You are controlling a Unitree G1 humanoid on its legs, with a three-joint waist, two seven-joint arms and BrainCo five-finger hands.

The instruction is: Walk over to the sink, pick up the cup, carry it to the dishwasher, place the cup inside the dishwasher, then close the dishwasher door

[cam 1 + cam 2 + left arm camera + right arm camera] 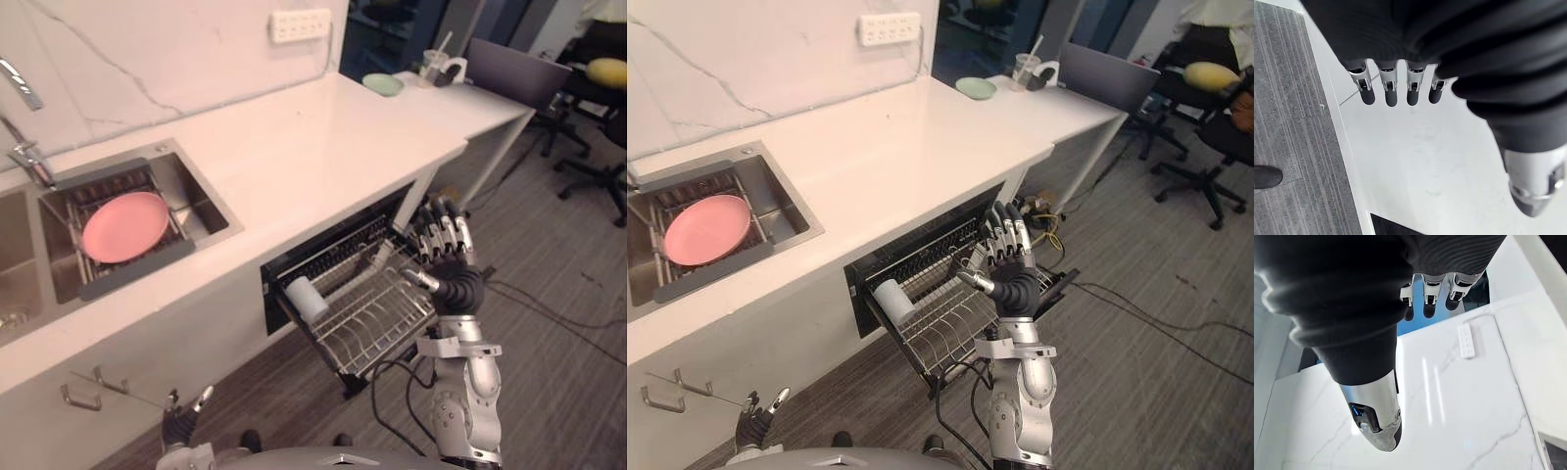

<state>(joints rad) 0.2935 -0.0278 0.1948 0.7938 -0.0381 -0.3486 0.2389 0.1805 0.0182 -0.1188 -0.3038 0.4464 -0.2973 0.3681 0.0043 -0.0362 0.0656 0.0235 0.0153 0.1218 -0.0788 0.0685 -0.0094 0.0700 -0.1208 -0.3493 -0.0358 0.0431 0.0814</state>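
Observation:
A white cup (pixel 307 297) lies on its side at the left end of the dishwasher's pulled-out wire rack (pixel 377 315), under the white countertop (pixel 294 157). The dishwasher door hangs open below the rack. My right hand (pixel 446 247) is raised upright just to the right of the rack, open and holding nothing; its straight fingers (pixel 1430 301) and thumb (pixel 1376 421) show in the right wrist view. My left hand (pixel 186 416) hangs low by the cabinet front, open and empty, its fingers (pixel 1391 93) straight.
A steel sink (pixel 201 201) on the left holds a pink plate (pixel 125 225) on a drying rack, with a faucet (pixel 24 157) behind. A green bowl (pixel 382 84), a glass (pixel 434 67) and a laptop (pixel 517 70) sit at the counter's far end. Office chairs (pixel 598 117) stand at the right.

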